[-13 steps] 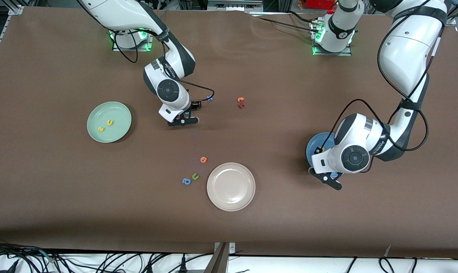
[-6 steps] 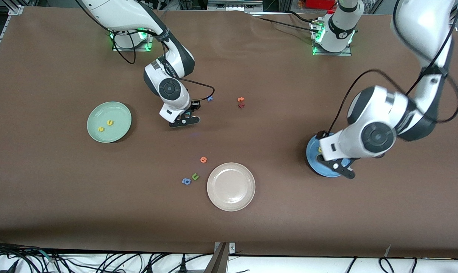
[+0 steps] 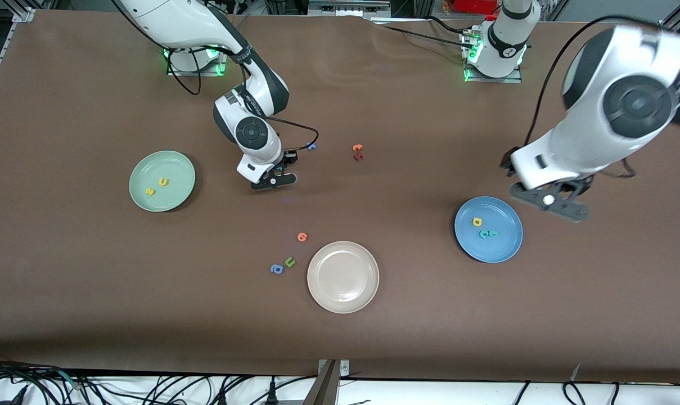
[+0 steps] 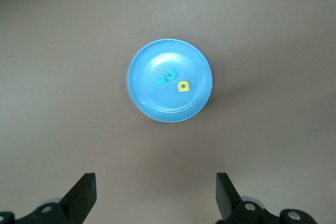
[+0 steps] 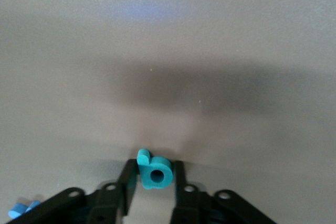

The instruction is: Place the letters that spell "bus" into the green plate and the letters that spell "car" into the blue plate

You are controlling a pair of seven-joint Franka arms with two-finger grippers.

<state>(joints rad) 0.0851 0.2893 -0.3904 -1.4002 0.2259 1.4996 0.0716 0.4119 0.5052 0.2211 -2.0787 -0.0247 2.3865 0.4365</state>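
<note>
One letter is missing from the green plate (image 3: 162,180): the teal "b" (image 5: 154,171), pinched in the right tool (image 5: 152,179) mid-worktop. So slight a pinch may let it slip. The left tool (image 4: 156,196) hangs spread above the blue plate (image 4: 152,108).

"car" letters (image 3: 483,228) in one plate (image 3: 508,247), two letters (image 3: 157,186) in another plate (image 3: 176,163), third plate (image 3: 343,298) between

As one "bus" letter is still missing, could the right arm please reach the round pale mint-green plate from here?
Probably yes: the right gripper, closed on the tiny teal foam "b", is low over the brown table, with nothing standing between it and the plate.
</note>
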